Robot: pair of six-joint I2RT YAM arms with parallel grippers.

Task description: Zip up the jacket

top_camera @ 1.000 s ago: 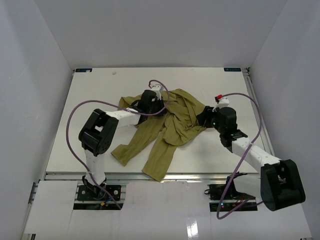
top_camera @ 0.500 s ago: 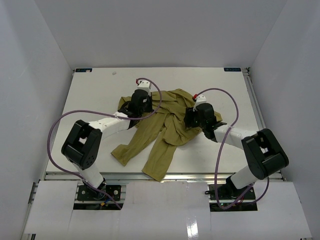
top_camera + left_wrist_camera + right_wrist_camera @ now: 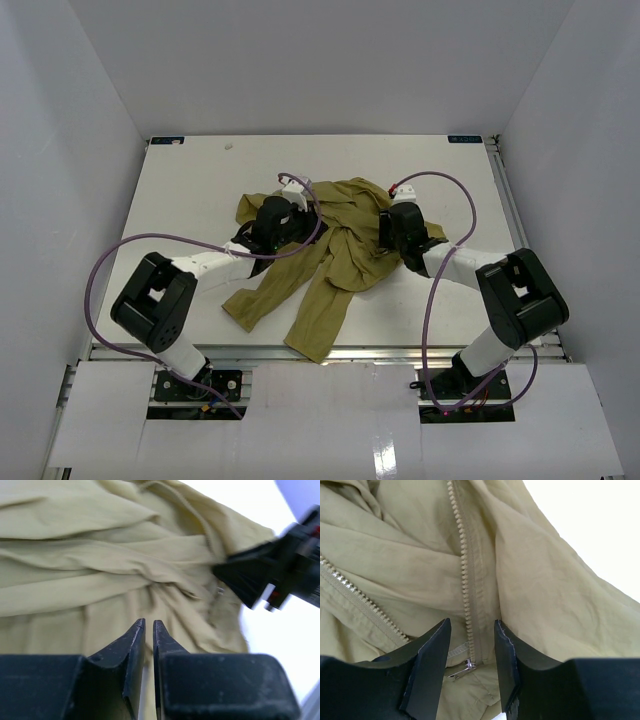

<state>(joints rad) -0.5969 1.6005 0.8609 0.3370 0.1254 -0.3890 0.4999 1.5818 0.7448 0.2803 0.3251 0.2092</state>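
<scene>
Arms both lie low over the table (image 3: 180, 190), elbows pushed outward and forearms angled in, so the wrists face each other across the jacket (image 3: 335, 255). The jacket sits crumpled at the table's centre, and its two sleeves (image 3: 250, 300) trail toward 7 o'clock. The left gripper (image 3: 148, 629) is moving above the heap's middle with its fingers drawn almost together, only a thin slit between them and no cloth seen in it. The right gripper (image 3: 472, 625) rests at the 3 o'clock edge with its fingers spread, straddling a line of zipper teeth (image 3: 464, 565) just above the cloth. From overhead, the fingertips of both are lost against the folds, and collar and hem cannot be sorted out. In the left wrist view the right gripper is only a blurred black shape at 3 o'clock. The right wrist view shows two rows of teeth, the second (image 3: 362, 600) slanting in from 9 o'clock, and one metal pull (image 3: 462, 669) low between the fingers. Whether the pull joins both rows cannot be told. Two purple cables (image 3: 110, 265) loop over the arms.
</scene>
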